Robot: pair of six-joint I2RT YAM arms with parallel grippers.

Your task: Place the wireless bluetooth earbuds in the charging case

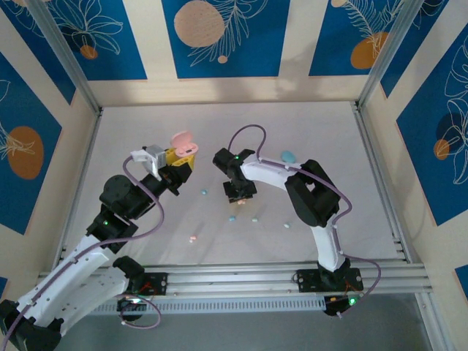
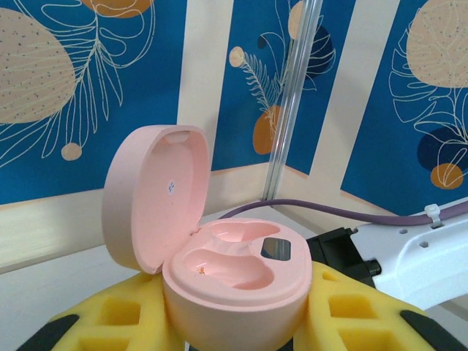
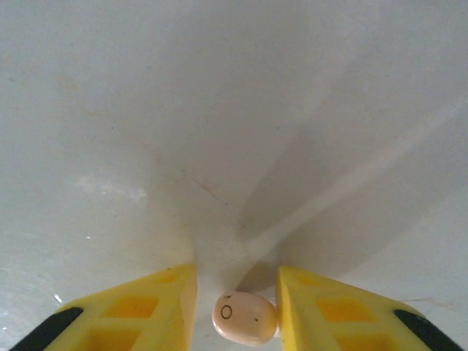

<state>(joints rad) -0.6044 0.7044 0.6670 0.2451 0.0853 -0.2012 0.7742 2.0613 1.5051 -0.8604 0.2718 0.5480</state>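
Observation:
My left gripper (image 1: pixel 181 162) is shut on a pink charging case (image 2: pixel 234 292), held above the table with its lid (image 2: pixel 153 194) hinged open. Both sockets (image 2: pixel 227 267) in it are empty. My right gripper (image 1: pixel 239 194) points down at the white table, just right of the case. Between its yellow fingers (image 3: pixel 322 307) lies a pale pink earbud (image 3: pixel 245 318), which touches the right finger and stands apart from the left one. The jaws are open around it. Other earbuds lie loose on the table: a pink one (image 1: pixel 193 238), a light blue one (image 1: pixel 232 218) and a pale one (image 1: pixel 254 219).
A light blue case (image 1: pixel 288 156) lies shut behind the right arm. Two more small buds (image 1: pixel 204 192) (image 1: pixel 287 225) rest on the white table (image 1: pixel 146 131). Walls enclose three sides, and an aluminium rail (image 1: pixel 234 278) runs along the near edge.

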